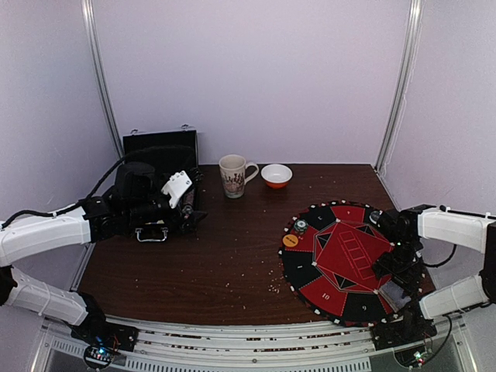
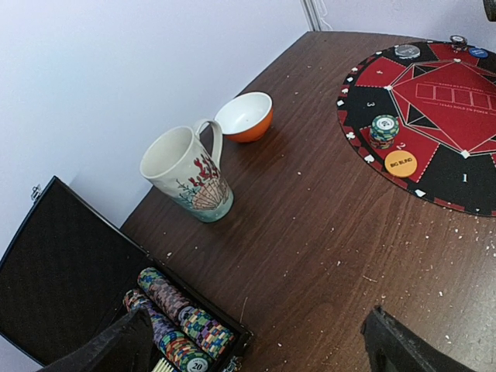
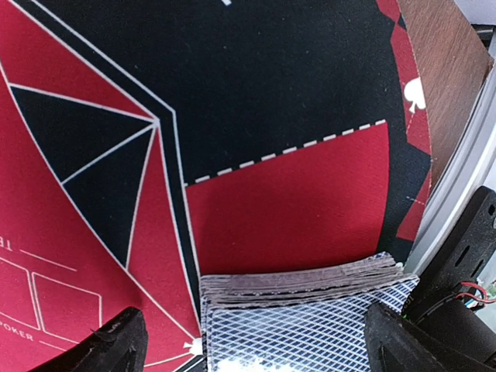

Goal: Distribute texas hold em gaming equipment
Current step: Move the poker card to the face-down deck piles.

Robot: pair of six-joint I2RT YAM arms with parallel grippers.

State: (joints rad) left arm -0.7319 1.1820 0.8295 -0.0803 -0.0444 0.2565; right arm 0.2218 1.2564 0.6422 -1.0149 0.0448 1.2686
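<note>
A round red-and-black poker mat [image 1: 325, 291] lies at the right. On its left part stand a green-white chip stack [image 2: 384, 128] and an orange disc [image 2: 401, 163]; more discs [image 2: 407, 51] sit at its far edge. My right gripper [image 1: 394, 283] is open over the mat's near right edge. In the right wrist view its gripper [image 3: 256, 356] straddles a grey-backed card deck [image 3: 310, 310], with a gap on the left side. My left gripper [image 1: 186, 211] is open and empty at the black case [image 1: 159, 151], above rows of chips [image 2: 178, 322].
A patterned mug [image 1: 232, 176] and an orange-and-white bowl [image 1: 277, 175] stand at the back middle, between the case and the mat. Small crumbs are scattered over the brown tabletop [image 1: 225, 256]. A metal rail runs along the near edge.
</note>
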